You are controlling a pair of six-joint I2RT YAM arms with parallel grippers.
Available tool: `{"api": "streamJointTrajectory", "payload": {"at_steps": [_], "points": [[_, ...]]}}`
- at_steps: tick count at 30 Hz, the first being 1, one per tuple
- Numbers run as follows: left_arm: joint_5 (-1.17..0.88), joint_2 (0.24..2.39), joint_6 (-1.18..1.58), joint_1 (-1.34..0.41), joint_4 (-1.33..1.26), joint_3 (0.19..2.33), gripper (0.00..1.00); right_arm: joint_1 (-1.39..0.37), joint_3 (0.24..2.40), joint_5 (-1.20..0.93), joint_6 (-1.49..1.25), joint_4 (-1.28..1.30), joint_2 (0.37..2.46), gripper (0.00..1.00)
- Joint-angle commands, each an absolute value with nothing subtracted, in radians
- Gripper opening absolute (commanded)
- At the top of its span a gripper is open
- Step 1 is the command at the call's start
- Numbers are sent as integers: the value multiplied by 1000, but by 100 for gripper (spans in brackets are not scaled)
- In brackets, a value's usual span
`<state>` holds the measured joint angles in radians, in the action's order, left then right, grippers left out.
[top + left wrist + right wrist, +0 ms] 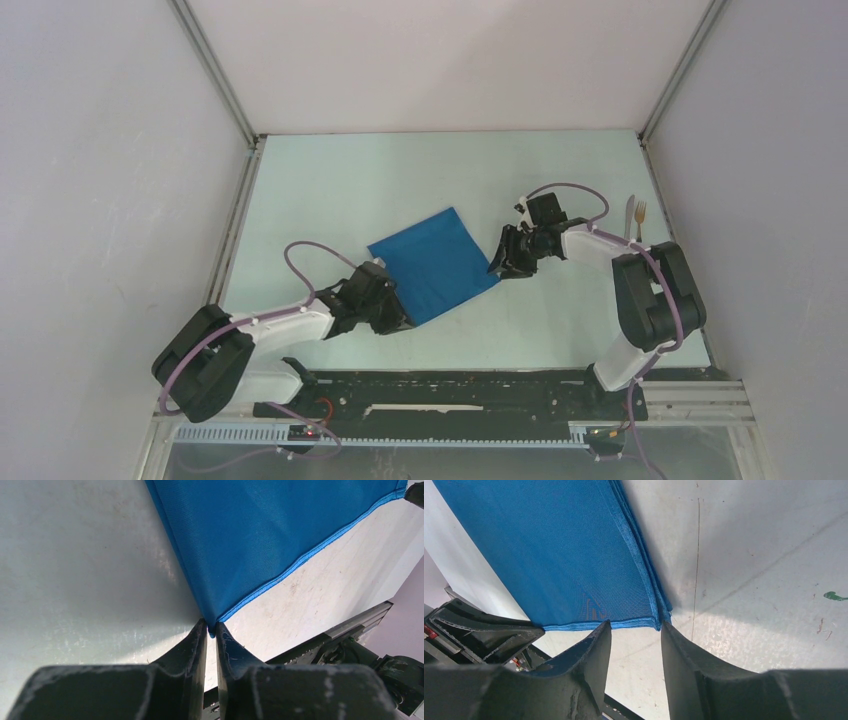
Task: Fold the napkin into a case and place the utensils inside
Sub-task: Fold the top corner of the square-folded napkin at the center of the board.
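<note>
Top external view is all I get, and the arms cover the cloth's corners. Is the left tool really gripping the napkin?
Observer: Yes. In the left wrist view the left tool is shut on a corner of the napkin.
Operator: And the other one?
Observer: The right tool is open, its jaws astride the napkin's edge by a corner, not clamping it.
Operator: One layer there?
Observer: No, several stacked edges show along that side.

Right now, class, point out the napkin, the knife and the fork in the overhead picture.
napkin [437,262]: top view, middle of the blue cloth.
knife [629,217]: top view, about midway along its visible length.
fork [640,219]: top view, about midway along its visible length, just right of the knife.
</note>
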<state>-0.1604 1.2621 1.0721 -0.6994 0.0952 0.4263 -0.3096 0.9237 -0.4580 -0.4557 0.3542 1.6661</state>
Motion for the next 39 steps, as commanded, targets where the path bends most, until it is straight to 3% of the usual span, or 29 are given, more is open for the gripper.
{"api": "streamJointTrajectory", "payload": {"at_steps": [1,26,36,39], "points": [[-152,1239,1057,-692,82,427,17,-314,947,-460,-458,338,1674,50],[-150,1236,1061,-692,76,420,17,-327,947,-474,-463,312,1707,40],[-152,1248,1061,-692,67,413,16,-341,949,-471,-469,276,1709,3],[-151,1250,1064,-692,62,409,16,-370,992,-451,-460,309,1735,0]]}}
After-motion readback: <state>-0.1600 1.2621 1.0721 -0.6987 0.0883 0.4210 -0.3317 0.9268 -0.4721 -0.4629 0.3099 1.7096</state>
